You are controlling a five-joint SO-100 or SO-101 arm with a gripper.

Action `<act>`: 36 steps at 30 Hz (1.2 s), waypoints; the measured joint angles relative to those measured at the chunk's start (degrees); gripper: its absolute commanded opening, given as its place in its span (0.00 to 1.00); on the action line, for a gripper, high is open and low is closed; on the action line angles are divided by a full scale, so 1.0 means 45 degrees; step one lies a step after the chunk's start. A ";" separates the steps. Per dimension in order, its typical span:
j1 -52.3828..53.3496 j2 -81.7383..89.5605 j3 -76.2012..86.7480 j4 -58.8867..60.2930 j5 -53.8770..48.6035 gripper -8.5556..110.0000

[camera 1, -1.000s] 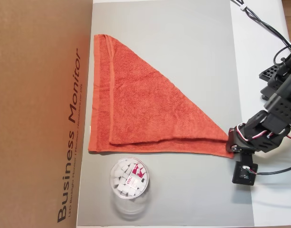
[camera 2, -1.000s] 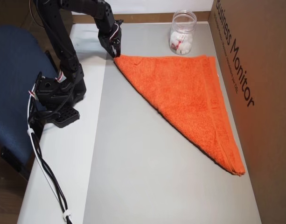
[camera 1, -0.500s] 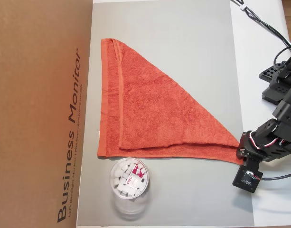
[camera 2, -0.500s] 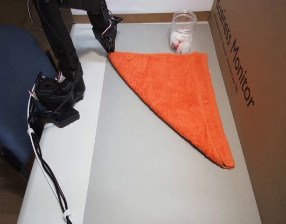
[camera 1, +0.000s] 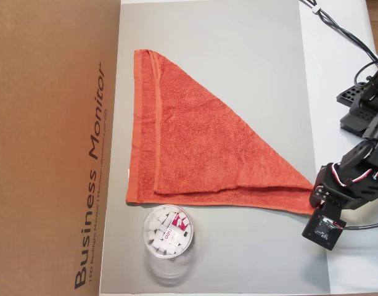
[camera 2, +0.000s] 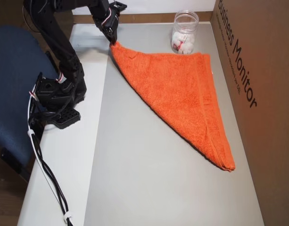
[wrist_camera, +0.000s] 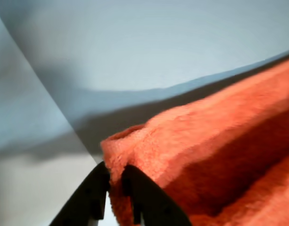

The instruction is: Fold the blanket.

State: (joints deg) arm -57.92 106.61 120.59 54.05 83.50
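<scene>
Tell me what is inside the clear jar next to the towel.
The jar holds small white pieces and something with a red-and-white label, seen through its top. In the other overhead view, they fill only its lower part. What the pieces are cannot be told.

The blanket [camera 1: 201, 154] is fuzzy orange-red terry cloth with a looped, rough pile and flatter hemmed bands along its edge. It lies on a smooth, matt grey mat [camera 1: 250, 55] over the white table [camera 2: 64, 155]. The end effector [wrist_camera: 115, 181] has matt black plastic fingers. The jar [camera 2: 184, 33] is clear, glossy plastic or glass. The cardboard box [camera 1: 53, 123] looks matt brown.
</scene>
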 measured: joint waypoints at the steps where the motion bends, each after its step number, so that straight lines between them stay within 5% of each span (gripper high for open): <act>1: 0.0137 0.0098 -0.0195 0.0195 0.0000 0.07; 18: 0.2930 0.0312 -0.4785 0.3027 0.0000 0.07; 36: 0.7754 0.0312 -0.8223 0.3184 0.0000 0.07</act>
State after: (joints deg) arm -23.03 108.02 83.58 68.38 83.50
